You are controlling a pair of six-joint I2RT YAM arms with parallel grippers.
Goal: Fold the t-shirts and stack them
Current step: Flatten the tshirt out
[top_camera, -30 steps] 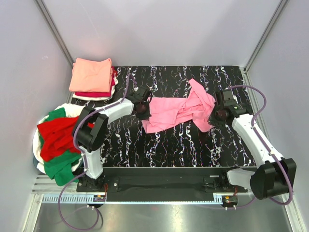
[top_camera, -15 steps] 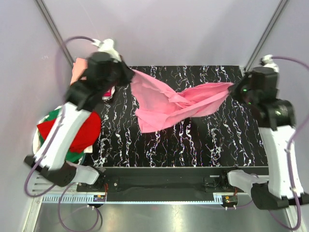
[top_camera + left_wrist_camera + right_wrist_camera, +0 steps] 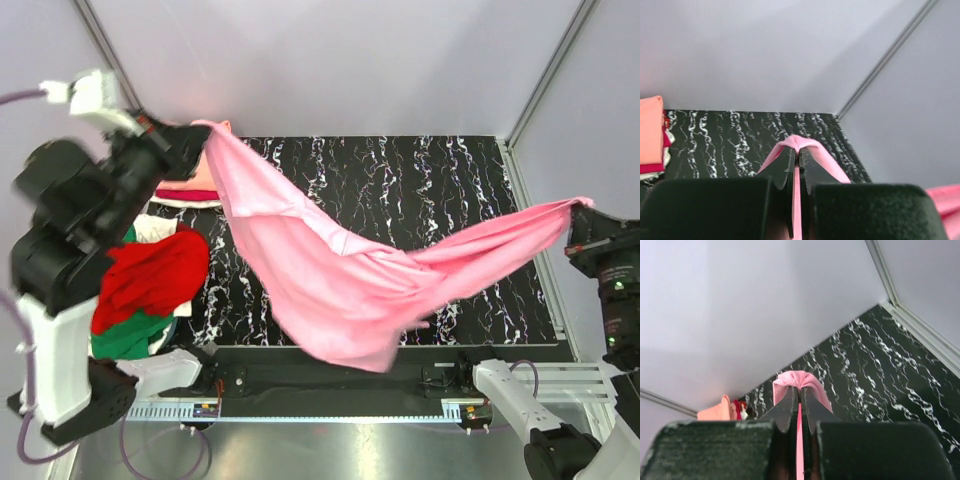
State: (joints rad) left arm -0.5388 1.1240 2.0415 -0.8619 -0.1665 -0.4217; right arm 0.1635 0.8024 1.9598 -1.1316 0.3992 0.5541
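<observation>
A bubblegum pink t-shirt hangs stretched in the air between my two raised arms, sagging low over the table's front. My left gripper is shut on its upper left corner; the pink cloth folds over my jaws in the left wrist view. My right gripper is shut on the other end at far right; the cloth bunches over my jaws in the right wrist view. A folded stack with a salmon-orange tee on top lies at the back left. Red and green tees lie heaped at the left.
The table is black marble-patterned, enclosed by pale walls with metal corner posts. The unfolded heap sits loose at the table's left edge. The folded stack also shows in the left wrist view and right wrist view.
Both arms have risen and spread wide apart, lifting the pink t-shirt off the table and stretching it out between them; a second ago it lay crumpled on the table.
</observation>
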